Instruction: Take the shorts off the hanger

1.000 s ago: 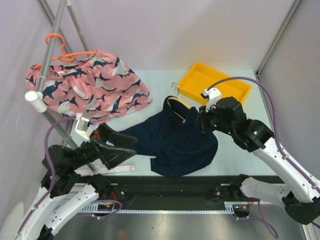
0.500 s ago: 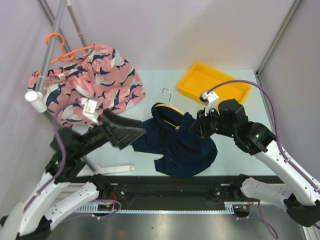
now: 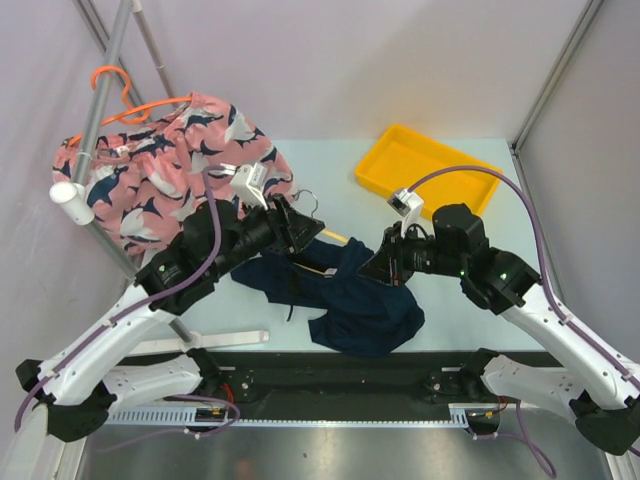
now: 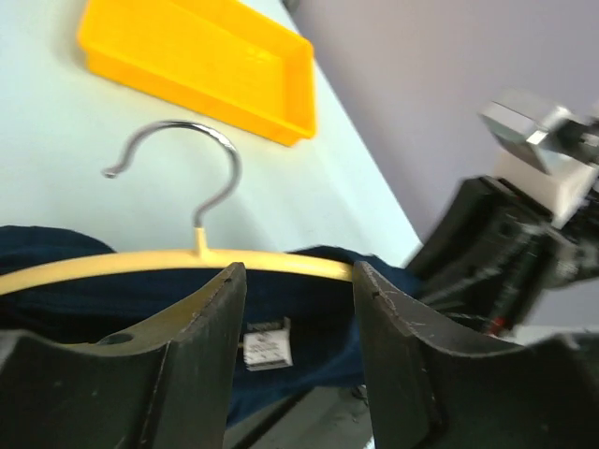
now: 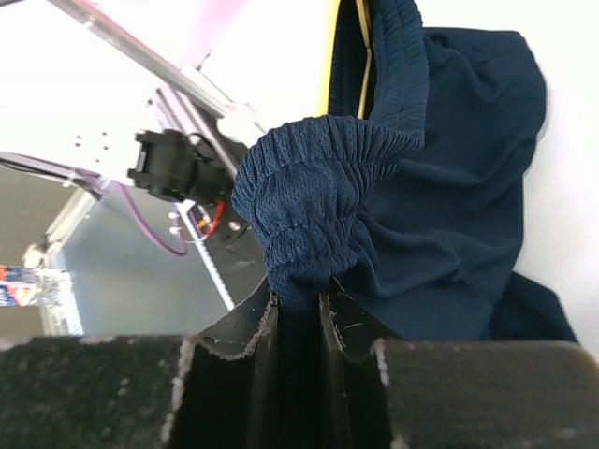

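**Left gripper**: we find it released, fingers apart and nothing pinched between them. In its wrist view the bar of the yellow hanger crosses just beyond both fingertips, running 9 to 3 o'clock. The metal hook rises at about 11 o'clock, left of the gap rather than inside it. We cannot tell whether the fingertips touch the bar.

**Right gripper**: clenched on the gathered elastic waistband of the navy shorts. The rest of the cloth falls away toward 1 o'clock in that view, and a yellow edge of the hanger shows beside the waistband at 12.

**Overhead:** the navy shorts are held up above the table between the two arms, partly on the hanger. The right gripper sits at roughly 4 o'clock from the left one. The hanger appears to lie along that same line, though fabric covers most of it.

**Judgement:** the coming move turns on this axis, with the hanger held at the 10 o'clock end and the waistband drawn off toward 4. The left gripper must first close on the bar or hook stem.

**Further out:** the pink shark-print shorts hang on an orange hanger on the rack pole. They are at 10 o'clock from the left gripper, nearer the left arm, untouched. A yellow tray stands at 1 o'clock from the right gripper.
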Available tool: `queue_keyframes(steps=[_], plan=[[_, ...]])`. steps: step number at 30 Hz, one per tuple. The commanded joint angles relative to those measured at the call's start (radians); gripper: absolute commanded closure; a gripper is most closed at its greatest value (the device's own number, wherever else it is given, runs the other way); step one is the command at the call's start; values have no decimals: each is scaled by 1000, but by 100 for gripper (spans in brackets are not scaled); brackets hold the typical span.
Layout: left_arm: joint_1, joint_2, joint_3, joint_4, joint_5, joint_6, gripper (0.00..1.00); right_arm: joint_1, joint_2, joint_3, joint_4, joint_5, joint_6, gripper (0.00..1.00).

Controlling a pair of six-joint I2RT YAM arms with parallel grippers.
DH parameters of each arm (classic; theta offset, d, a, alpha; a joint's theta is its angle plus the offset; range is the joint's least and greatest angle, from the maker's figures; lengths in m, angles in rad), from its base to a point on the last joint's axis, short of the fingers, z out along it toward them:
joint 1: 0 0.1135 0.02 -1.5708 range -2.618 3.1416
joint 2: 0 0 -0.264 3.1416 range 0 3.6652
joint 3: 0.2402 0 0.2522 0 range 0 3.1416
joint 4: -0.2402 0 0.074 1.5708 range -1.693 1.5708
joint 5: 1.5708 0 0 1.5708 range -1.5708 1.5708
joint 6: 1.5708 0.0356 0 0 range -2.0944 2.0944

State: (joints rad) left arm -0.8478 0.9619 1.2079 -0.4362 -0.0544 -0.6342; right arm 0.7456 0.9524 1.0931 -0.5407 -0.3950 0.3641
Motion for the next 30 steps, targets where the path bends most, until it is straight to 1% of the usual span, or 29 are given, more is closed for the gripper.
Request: queue_keyframes(steps=[1, 8, 10, 11, 12, 15, 16, 17, 19, 20, 21, 22, 23, 24, 25, 26, 27, 28, 30], plan=[[-11, 26, 24, -41, -154, 62, 46, 12, -53, 4, 173, -59, 59, 100], [-11, 98, 12, -41, -206, 96, 48, 40, -72, -19, 219, -71, 87, 100], [-11, 104, 4, -9, -206, 106, 51, 57, -70, -22, 228, -77, 87, 100], [-11, 107, 1, 2, -212, 110, 53, 63, -70, -22, 231, -79, 84, 100], [-11, 112, -1, 10, -217, 114, 63, 76, -70, -24, 232, -77, 82, 100], [-11, 107, -5, 34, -254, 134, 82, 87, -75, -24, 219, -39, 73, 100], [-11, 103, -13, 51, -265, 143, 84, 90, -78, -24, 211, -21, 72, 95], [-11, 98, -16, 57, -286, 152, 85, 90, -76, -24, 202, 1, 68, 77], [-11, 86, -16, 65, -367, 174, 90, 89, -83, -24, 168, 106, 81, 55], [-11, 83, -11, 62, -398, 183, 94, 90, -83, -24, 157, 151, 91, 39], [-11, 81, -7, 59, -470, 186, 99, 89, -83, -21, 145, 233, 102, 32], [-11, 78, 5, 56, -504, 186, 99, 89, -78, -13, 140, 278, 130, 25], [-11, 77, 8, 50, -537, 189, 100, 89, -72, -6, 133, 327, 147, 14], [-11, 75, 15, 50, -611, 192, 100, 89, -69, 4, 111, 444, 163, 8], [-11, 74, 24, 47, -642, 194, 100, 90, -60, 13, 98, 499, 203, 3], [-11, 67, 25, 56, -674, 206, 100, 90, -40, 34, 70, 549, 222, 0], [-11, 64, 25, 65, -700, 214, 100, 95, -29, 43, 58, 630, 240, 0], [-11, 61, 21, 74, -750, 221, 100, 100, -18, 54, 48, 663, 265, 0], [-11, 54, 15, 100, -785, 243, 100, 144, 22, 91, 45, 755, 269, 0]])
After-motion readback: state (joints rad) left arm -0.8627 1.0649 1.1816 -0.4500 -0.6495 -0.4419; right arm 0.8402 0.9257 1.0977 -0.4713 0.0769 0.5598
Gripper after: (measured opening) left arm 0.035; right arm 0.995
